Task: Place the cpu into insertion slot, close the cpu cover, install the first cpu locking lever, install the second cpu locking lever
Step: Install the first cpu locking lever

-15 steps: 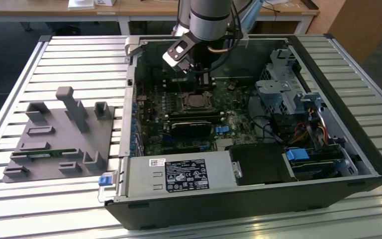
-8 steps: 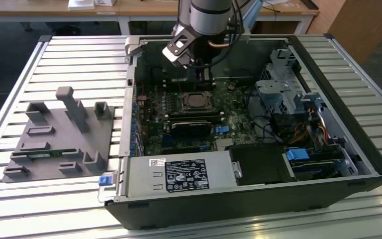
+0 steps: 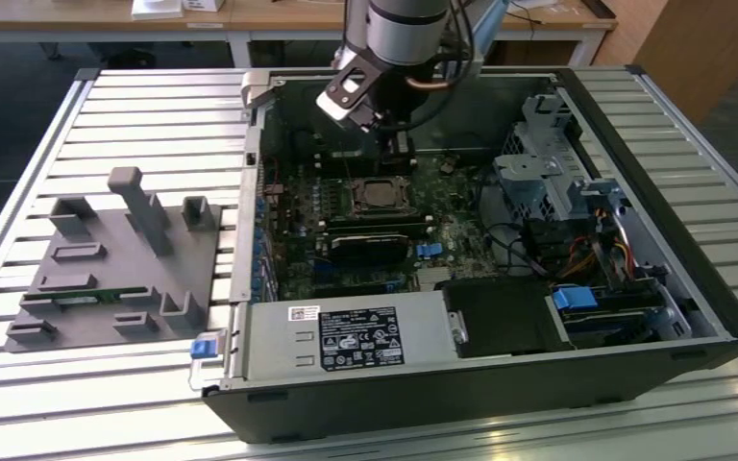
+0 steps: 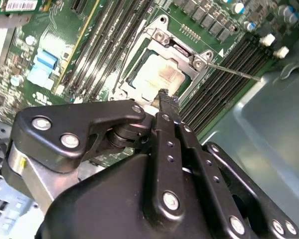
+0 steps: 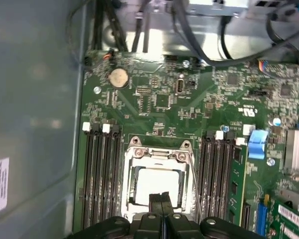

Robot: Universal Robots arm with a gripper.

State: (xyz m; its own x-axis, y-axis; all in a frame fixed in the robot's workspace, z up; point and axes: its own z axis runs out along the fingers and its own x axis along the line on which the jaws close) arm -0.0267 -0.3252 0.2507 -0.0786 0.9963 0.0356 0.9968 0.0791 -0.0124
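Black gripper (image 5: pixel 162 201), fingers together and empty, above the flat silver cpu (image 5: pixel 157 181), seated in the silver-rimmed insertion slot (image 3: pixel 355 197), thin metal-frame cpu cover (image 5: pixel 159 152) down. The second wrist view reveals a thin lever rod (image 4: pixel 234 72) sticking out; long black memory slots (image 5: pixel 102 174) flank the socket.

From my station I look over a worktop (image 3: pixel 112 106) made of silver ribbed metal slats that run across the exterior view, with grey rails framing its edges. Behind it stands a wooden desk (image 3: pixel 280 17) on white legs (image 3: pixel 238 48), with white papers (image 3: pixel 164 8) lying on top. At the exterior view's right, a light-brown wooden panel (image 3: pixel 709 48) rises beside the desk. The floor (image 3: pixel 11 60) under the desk is dark, and it looks dark grey past the worktop's right edge too. The light is soft and even, giving the slats a pale sheen.
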